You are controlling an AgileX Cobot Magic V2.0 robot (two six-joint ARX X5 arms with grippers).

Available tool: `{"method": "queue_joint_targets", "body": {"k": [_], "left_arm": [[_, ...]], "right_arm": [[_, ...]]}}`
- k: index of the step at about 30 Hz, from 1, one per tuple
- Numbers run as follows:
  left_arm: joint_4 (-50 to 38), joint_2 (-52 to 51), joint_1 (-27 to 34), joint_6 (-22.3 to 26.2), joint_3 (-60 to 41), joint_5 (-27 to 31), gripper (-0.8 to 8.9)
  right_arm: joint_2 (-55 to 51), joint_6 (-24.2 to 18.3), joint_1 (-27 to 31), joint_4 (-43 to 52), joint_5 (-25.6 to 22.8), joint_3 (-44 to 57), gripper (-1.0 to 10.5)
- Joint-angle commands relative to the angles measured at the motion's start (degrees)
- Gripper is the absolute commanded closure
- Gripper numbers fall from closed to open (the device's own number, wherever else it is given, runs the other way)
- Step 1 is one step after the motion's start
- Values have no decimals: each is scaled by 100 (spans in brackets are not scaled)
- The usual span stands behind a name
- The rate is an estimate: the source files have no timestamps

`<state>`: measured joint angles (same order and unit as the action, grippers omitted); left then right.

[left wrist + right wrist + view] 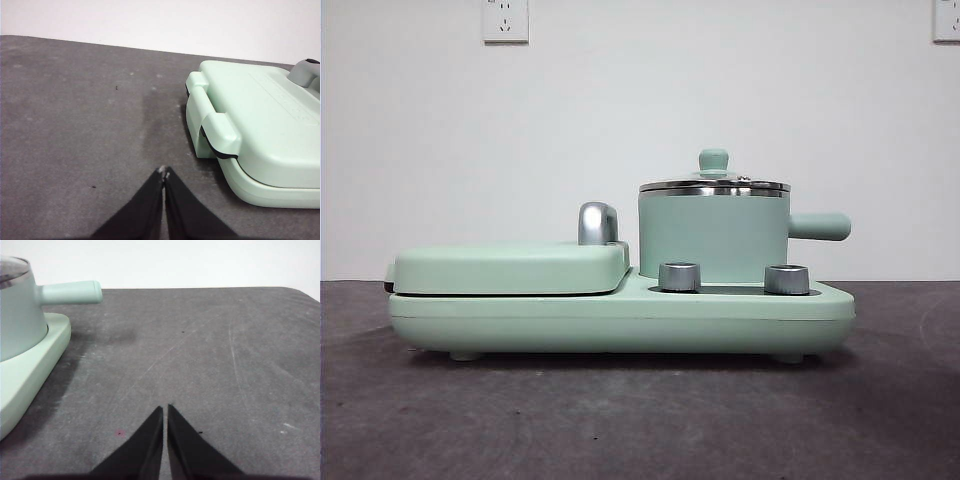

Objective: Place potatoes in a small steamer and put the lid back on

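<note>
We see lid (714,183) on steamer (714,236), no potato visible. Left gripper (164,173) and right gripper (165,409) clenched, empty, waiting. We judge start: lift lid next.

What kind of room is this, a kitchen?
Probably a test bench rather than a kitchen: a lone mint-green breakfast cooker on a dark grey matted table, before a bare white wall with power sockets.
</note>
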<state>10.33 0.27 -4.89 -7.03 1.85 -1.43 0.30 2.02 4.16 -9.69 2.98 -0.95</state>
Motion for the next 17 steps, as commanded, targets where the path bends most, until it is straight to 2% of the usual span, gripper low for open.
{"method": "queue_joint_targets", "body": {"k": [1,17], "left_arm": [[39,-9,4,33,-107,17,807],[39,-9,4,33,-107,17,807]], "right_arm": [[-9,-170,2,-31,-13,28,936],[-9,-164,2,90,-4,28,936]]}}
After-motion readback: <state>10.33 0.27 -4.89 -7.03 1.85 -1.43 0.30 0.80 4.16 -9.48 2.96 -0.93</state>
